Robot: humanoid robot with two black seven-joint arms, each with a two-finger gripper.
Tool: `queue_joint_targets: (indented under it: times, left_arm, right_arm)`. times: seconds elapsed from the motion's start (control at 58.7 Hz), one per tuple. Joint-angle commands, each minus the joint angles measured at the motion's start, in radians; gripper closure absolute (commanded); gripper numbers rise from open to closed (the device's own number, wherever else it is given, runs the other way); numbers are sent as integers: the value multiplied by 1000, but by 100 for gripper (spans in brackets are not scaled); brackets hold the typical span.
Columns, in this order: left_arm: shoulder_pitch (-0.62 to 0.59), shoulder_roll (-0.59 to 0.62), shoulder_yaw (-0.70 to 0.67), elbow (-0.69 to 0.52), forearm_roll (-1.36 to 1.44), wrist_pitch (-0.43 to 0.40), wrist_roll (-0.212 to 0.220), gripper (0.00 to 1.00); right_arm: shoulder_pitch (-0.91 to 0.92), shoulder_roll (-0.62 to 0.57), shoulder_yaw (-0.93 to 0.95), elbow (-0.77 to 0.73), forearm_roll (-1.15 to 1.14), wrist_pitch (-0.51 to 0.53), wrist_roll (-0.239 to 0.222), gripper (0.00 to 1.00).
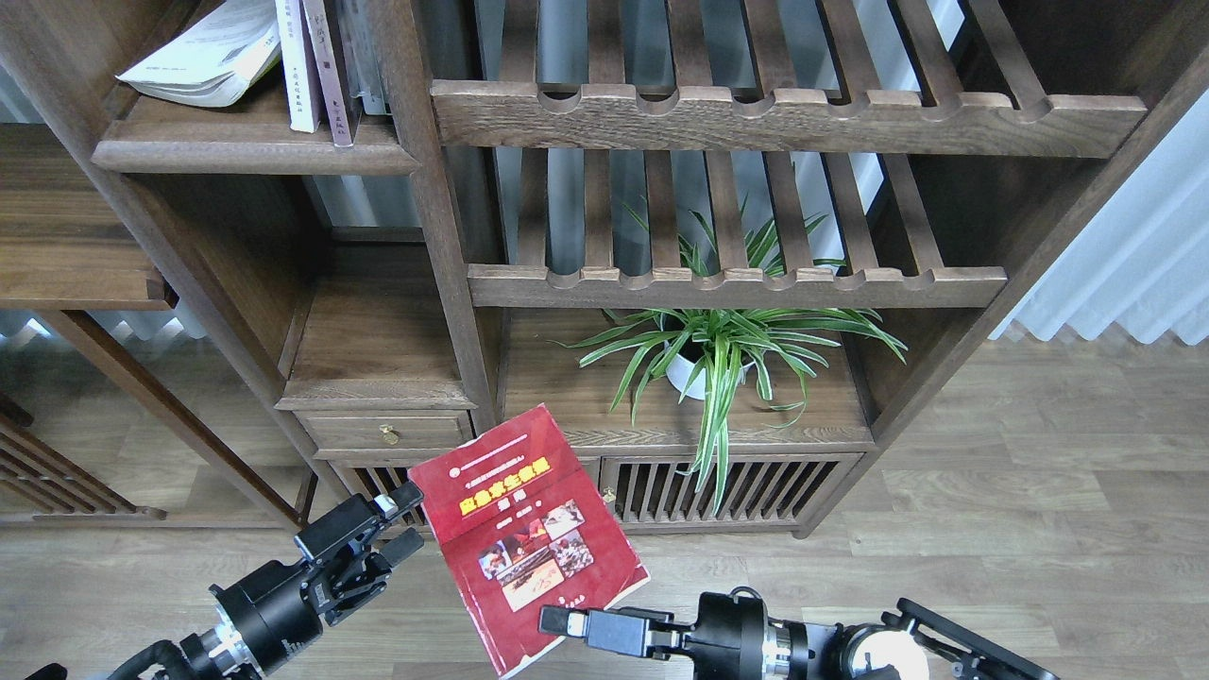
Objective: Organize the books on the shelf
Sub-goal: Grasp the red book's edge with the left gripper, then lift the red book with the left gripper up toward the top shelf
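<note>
Red book clamped in right pincer by its lower edge, left pincer wide open; shelf far above already holds other books.

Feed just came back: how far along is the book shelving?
Done: books already sit on the upper-left shelf, one lying open. In hand: the dark red book, in the right gripper. Left: lifting it onto that shelf.

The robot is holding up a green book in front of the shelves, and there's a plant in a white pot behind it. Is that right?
Not quite. The book is dark red, not green, as the head view shows. The rest is right: it is held up in front of the shelves, and a plant in a white pot sits behind it.
</note>
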Motion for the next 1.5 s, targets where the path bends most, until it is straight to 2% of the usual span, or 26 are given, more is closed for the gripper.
queue_joint_targets:
  times: [0.0,0.221,0.323,0.426,0.477,0.545,0.562,0.613,0.647,0.851,0.953,0.987,1.021,1.055,1.072,1.124,1.141,1.158,1.175,1.209,1.481]
  left_arm:
    - [-8,-35,14,10,17,0,1,0]
    - [-23,-57,37,38,48,0,1,1]
    - [-27,-57,47,47,49,0,1,9]
    - [-31,-57,54,49,46,0,0,30]
    - [-35,-54,65,49,42,0,-2,52]
    - [-50,-52,79,49,35,0,0,72]
    - [-52,-52,80,49,34,0,0,74]
    - [-66,-52,93,47,32,0,-2,89]
    - [-72,-54,97,47,32,0,-2,94]
    - [-81,-9,122,33,32,0,-5,98]
    - [-80,34,123,27,32,0,-36,99]
    - [-80,52,122,27,32,0,-49,100]
    - [-80,61,122,27,34,0,-54,100]
    - [-80,83,116,27,34,0,-62,100]
    - [-80,86,114,30,34,0,-62,100]
    - [-78,103,102,30,34,0,-65,100]
    - [-78,106,94,30,34,0,-66,100]
    - [-78,107,90,30,32,0,-66,100]
    - [-78,107,77,30,32,0,-66,100]
    - [-77,109,67,32,34,0,-66,100]
    - [-14,124,-114,27,138,0,-66,100]
  right_arm:
    - [2,19,-3,-5,0,0,0,90]
    - [4,33,-21,-9,-3,0,0,90]
    - [4,34,-23,-9,-3,0,-1,90]
    - [4,34,-23,-9,-5,0,-1,90]
    - [4,34,-23,-9,-5,0,-1,90]
    - [4,34,-23,-9,-5,0,-1,90]
    - [4,34,-21,-9,-5,0,-1,90]
    - [5,33,-21,-9,-5,0,0,90]
    - [8,33,-21,-9,-5,0,0,90]
    - [20,31,-4,-12,-3,0,3,85]
    - [19,30,2,-24,-3,0,9,78]
    - [19,28,12,-37,-5,0,11,69]
    - [17,28,19,-41,-5,0,12,65]
    - [16,28,38,-54,-6,0,14,54]
    - [16,28,42,-57,-6,0,14,53]
    - [16,33,61,-80,-6,0,18,37]
    - [17,33,69,-90,-6,0,18,27]
    - [20,33,71,-97,-6,0,18,21]
    - [22,33,75,-106,-8,0,18,9]
    - [23,33,77,-113,-6,0,18,1]
    - [19,17,206,-202,0,0,32,1]
